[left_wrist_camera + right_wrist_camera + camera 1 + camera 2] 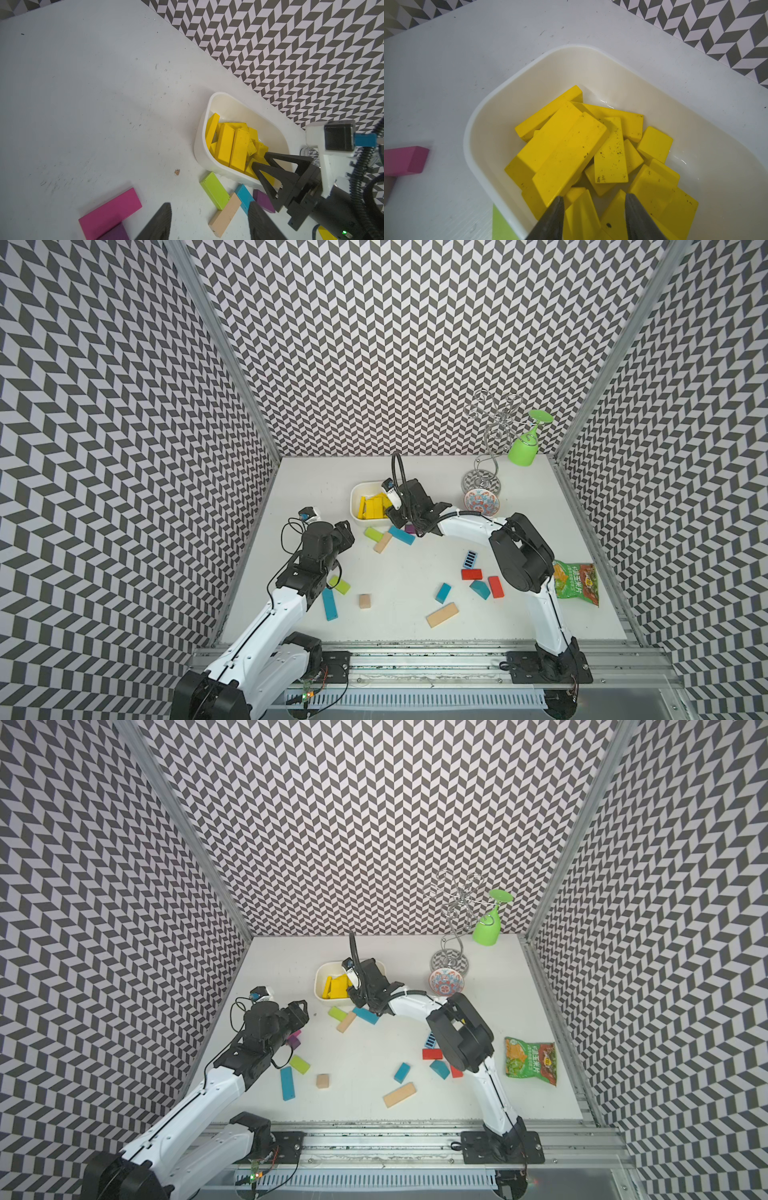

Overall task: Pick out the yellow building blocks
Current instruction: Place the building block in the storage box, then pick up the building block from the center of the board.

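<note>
Yellow building blocks [564, 151]: you have them piled in the white tub [483, 116], directly beneath the right gripper [593, 196], whose jaws stand apart above the pile. The right arm reaches forward across the table, wrist tipped down. The left gripper [209, 203] is spread and hovers over the table near the tub, arm bent.

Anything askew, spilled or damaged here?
Only minor things. The yellow building blocks lie jumbled in the white bin, with one long bar propped tilted against its wall. Several blocks carry dark specks, like chipped paint or dirt.
</note>
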`<state>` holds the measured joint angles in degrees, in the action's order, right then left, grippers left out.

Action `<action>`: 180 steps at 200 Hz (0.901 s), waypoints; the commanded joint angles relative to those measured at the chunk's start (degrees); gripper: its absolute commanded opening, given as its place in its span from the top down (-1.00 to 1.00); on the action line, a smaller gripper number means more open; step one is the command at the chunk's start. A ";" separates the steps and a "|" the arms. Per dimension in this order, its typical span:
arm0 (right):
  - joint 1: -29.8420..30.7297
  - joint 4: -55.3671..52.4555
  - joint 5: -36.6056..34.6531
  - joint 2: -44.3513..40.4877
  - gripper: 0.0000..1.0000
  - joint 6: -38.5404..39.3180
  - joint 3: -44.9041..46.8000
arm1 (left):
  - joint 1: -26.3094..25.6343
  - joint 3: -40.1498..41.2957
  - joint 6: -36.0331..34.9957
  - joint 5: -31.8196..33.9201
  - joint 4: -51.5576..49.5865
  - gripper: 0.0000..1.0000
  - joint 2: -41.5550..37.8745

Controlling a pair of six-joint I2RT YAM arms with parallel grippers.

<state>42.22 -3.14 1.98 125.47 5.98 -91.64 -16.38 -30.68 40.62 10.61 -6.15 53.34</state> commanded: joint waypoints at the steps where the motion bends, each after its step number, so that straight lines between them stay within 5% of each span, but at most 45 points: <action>1: -0.35 0.94 0.82 -6.60 0.00 0.97 1.53 | 0.47 -1.79 -1.49 -0.67 1.36 -0.22 0.63; 73: -7.70 -2.82 2.29 -16.57 0.02 8.27 12.50 | 0.65 -1.90 -1.66 -2.12 3.46 -0.22 2.86; 117: -12.31 -8.11 1.62 -13.59 0.03 19.59 12.10 | 0.72 -2.33 -1.86 -2.62 3.08 -0.22 3.00; 180: -15.92 -12.44 6.87 -6.67 0.03 25.76 6.45 | 0.65 -2.54 -2.04 -2.79 1.37 -0.22 2.21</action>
<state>26.81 -13.67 5.34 116.90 26.55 -82.08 -16.08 -31.05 39.62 8.12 -4.36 56.51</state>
